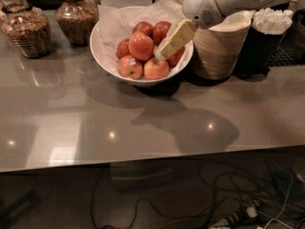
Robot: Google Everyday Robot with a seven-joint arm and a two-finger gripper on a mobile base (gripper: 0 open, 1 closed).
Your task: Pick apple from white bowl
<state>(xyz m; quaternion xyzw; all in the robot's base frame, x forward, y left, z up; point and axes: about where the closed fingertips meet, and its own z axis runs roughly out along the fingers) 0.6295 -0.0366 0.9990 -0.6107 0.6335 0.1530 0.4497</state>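
Observation:
The white bowl [106, 56] stands at the back middle of the grey counter, lined with crumpled white paper and holding several red apples [141, 46]. The gripper [162, 54] reaches in from the upper right on a white arm, its cream-coloured fingers [175, 38] slanting down over the right side of the bowl, tips just above the apples on that side. It holds nothing that I can see.
A stack of cream paper bowls [218, 51] stands right of the white bowl, under the arm. A dark cup of white sticks [271, 23] is at far right. Two glass jars of brown food [76, 18] [26, 30] stand at back left. The counter's front edge [143, 161] runs below, cables on the floor.

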